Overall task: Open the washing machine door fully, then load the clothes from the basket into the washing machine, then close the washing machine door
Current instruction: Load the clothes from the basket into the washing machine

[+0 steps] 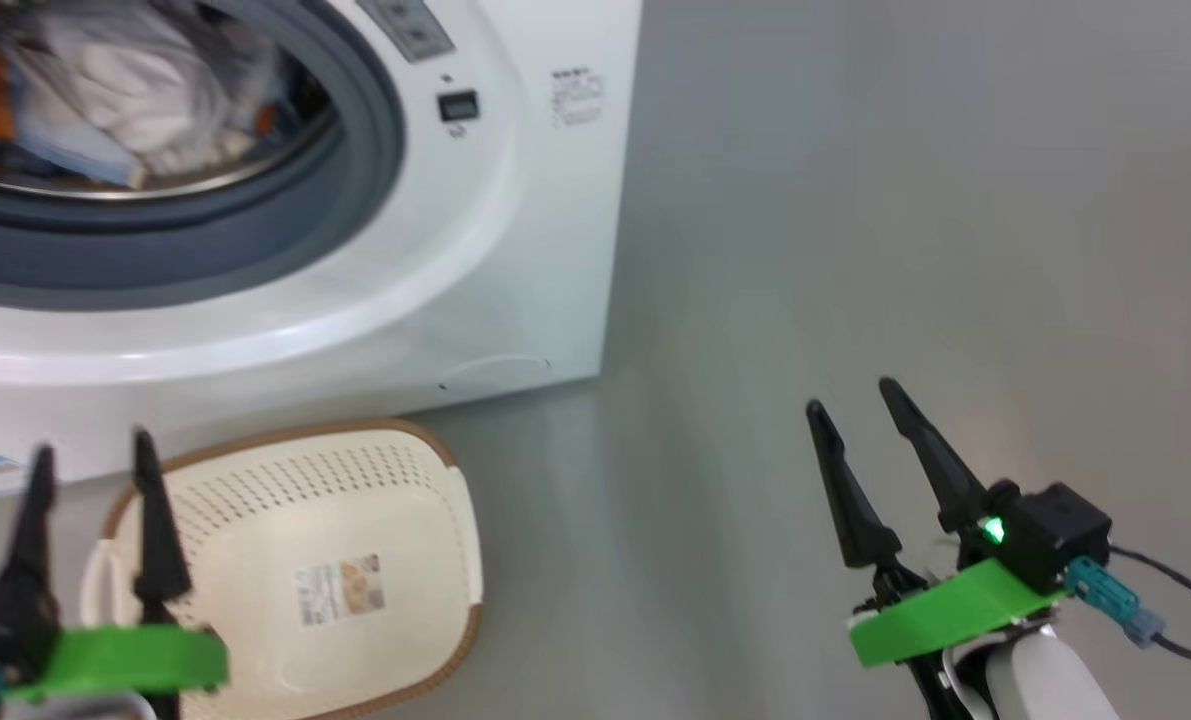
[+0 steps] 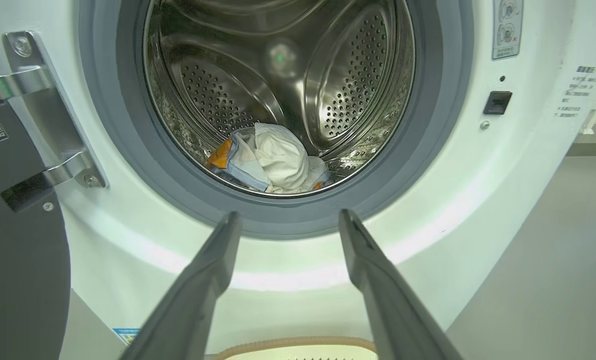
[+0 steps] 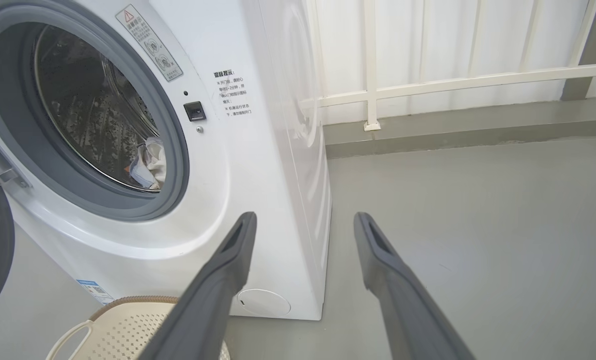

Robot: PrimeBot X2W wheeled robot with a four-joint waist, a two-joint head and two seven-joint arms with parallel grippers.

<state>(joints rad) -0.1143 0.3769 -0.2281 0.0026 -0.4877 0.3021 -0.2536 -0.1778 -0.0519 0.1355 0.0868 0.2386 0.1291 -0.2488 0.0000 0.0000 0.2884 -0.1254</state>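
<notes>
Clothes (image 2: 270, 160) lie inside the washing machine (image 1: 515, 250); basket (image 1: 355, 480) empty; door (image 2: 17, 280) open, closing remains; left end effector (image 1: 92, 445) and right end effector (image 1: 852, 395) spread, empty.

- We see a laundry corner; home or test room, we cannot tell.
- A white washer (image 3: 257, 150) stands on bare grey floor (image 3: 478, 225) at the left.
- A basket (image 1: 355, 520) sits on that floor, lower left.
- A pale wall (image 3: 428, 40) with a white rail (image 3: 478, 81) crosses the upper right.
</notes>
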